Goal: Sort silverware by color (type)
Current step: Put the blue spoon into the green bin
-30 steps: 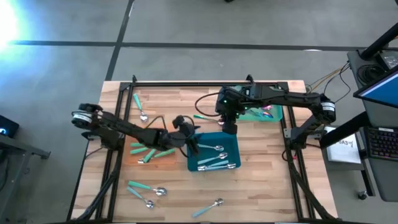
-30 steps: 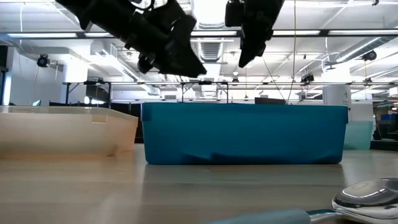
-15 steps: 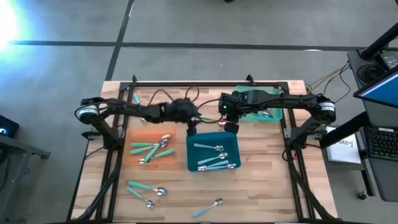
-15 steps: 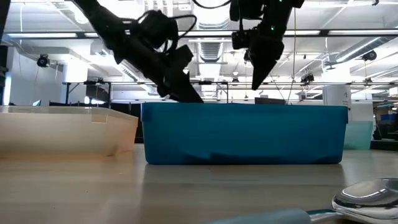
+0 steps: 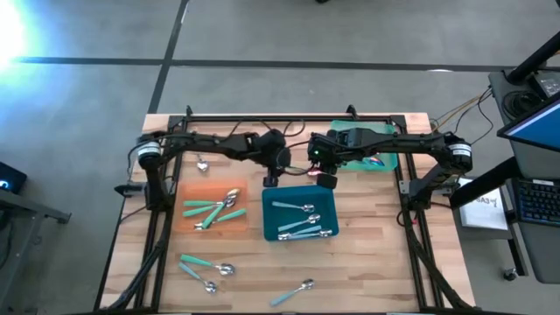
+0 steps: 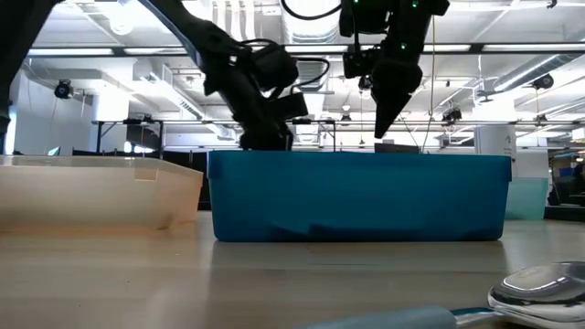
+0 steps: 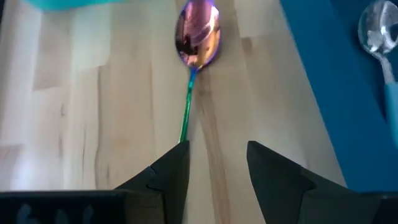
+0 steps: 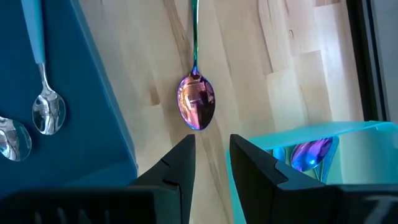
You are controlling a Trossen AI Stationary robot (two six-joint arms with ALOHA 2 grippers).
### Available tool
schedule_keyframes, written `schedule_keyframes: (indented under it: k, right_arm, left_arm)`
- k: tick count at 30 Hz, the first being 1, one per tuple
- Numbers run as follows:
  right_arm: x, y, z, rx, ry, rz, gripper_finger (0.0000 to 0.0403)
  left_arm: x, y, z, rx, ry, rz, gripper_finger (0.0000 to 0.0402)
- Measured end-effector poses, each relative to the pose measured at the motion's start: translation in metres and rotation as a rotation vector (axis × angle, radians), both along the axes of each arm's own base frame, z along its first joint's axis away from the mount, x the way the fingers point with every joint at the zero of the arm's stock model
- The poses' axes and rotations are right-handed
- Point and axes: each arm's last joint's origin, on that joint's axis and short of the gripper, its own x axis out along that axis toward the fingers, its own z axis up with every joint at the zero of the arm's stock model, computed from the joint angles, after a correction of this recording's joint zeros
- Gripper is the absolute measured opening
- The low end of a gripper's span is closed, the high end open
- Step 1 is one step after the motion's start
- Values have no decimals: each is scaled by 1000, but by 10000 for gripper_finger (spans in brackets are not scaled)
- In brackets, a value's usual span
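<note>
We see both arms meeting above the bare wood just behind the blue tray [image 5: 300,214], where an iridescent purple spoon [image 7: 198,38] lies flat between that tray and the light teal tray [image 5: 363,159] at the back right. A second ago the left arm reached over the orange tray [image 5: 214,210] toward the blue tray's back-left corner; it has since drawn back a little toward the rear, and the left gripper [image 5: 271,171] now hangs over the spoon's thin green-blue handle. The right gripper [image 5: 322,177] has pulled back slightly from the blue tray's rear edge and sits just beside the left one.

Only the wrist cameras show the spoon clearly. In the left wrist view the left gripper [image 7: 214,163] has its fingers parted, the handle's end running in beside one fingertip; nothing is clamped. In the right wrist view the right gripper [image 8: 211,155] stands with a narrow gap, empty, just short of the spoon's bowl, and a second purple spoon [image 8: 311,152] rests inside the light teal tray. The overhead view shows the teal-handled spoons [image 5: 297,220] in the blue tray, more on the orange tray, and loose ones [image 5: 206,269] at the table's front. The low view gives only the tray walls, both grippers above them and a loose spoon close up.
</note>
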Motion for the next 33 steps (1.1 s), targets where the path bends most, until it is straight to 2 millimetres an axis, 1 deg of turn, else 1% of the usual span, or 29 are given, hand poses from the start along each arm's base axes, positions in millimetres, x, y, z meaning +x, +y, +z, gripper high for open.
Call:
schedule_keyframes:
  k: [2, 6, 11, 13, 19, 24, 27, 33]
  right_arm:
    - [0, 0, 0, 1, 2, 0, 91]
    - [0, 0, -1, 1, 2, 0, 91]
    - [0, 0, -1, 0, 4, 1, 91]
    - [0, 0, -1, 0, 4, 1, 91]
    - [-1, -2, -1, 0, 4, -2, 91]
    - [-1, -3, -1, -3, 6, 1, 91]
    - [-1, -3, -1, -2, 7, 4, 91]
    - [-1, -3, -1, -3, 9, 8, 91]
  left_arm:
    - [8, 6, 1, 2, -17, -27, 144]
    - [16, 19, 1, -10, -28, -62, 144]
    - [18, 33, -14, -76, 17, -69, 144]
    - [21, 36, -16, -72, 14, -70, 144]
    - [21, 36, -34, -91, 66, -72, 144]
    - [22, 39, -46, -35, 121, -9, 144]
    - [22, 40, -46, -6, 133, 23, 144]
    - [19, 44, -48, -59, 141, 101, 142]
